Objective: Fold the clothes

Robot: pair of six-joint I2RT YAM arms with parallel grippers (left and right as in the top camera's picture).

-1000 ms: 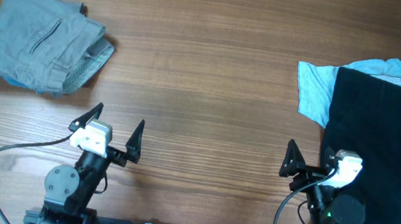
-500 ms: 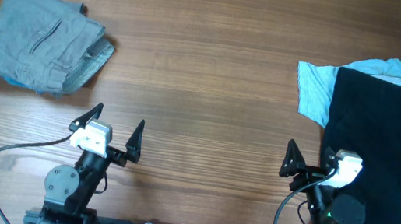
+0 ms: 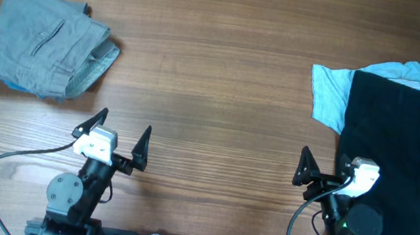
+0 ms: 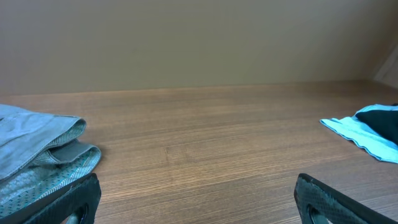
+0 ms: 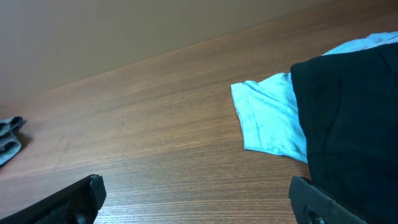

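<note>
Folded grey shorts (image 3: 42,43) lie at the far left of the table; they also show at the left of the left wrist view (image 4: 37,146). Black shorts (image 3: 407,153) lie spread at the right over a light blue T-shirt (image 3: 330,92); both show in the right wrist view, the black shorts (image 5: 351,118) on the T-shirt (image 5: 267,115). My left gripper (image 3: 119,136) is open and empty near the front edge, away from the grey shorts. My right gripper (image 3: 322,168) is open and empty, its right finger just beside the black shorts' left edge.
The wooden table (image 3: 214,85) runs wide between the two piles. A black cable (image 3: 1,166) loops at the front left by the left arm's base. The arm mounts sit along the front edge.
</note>
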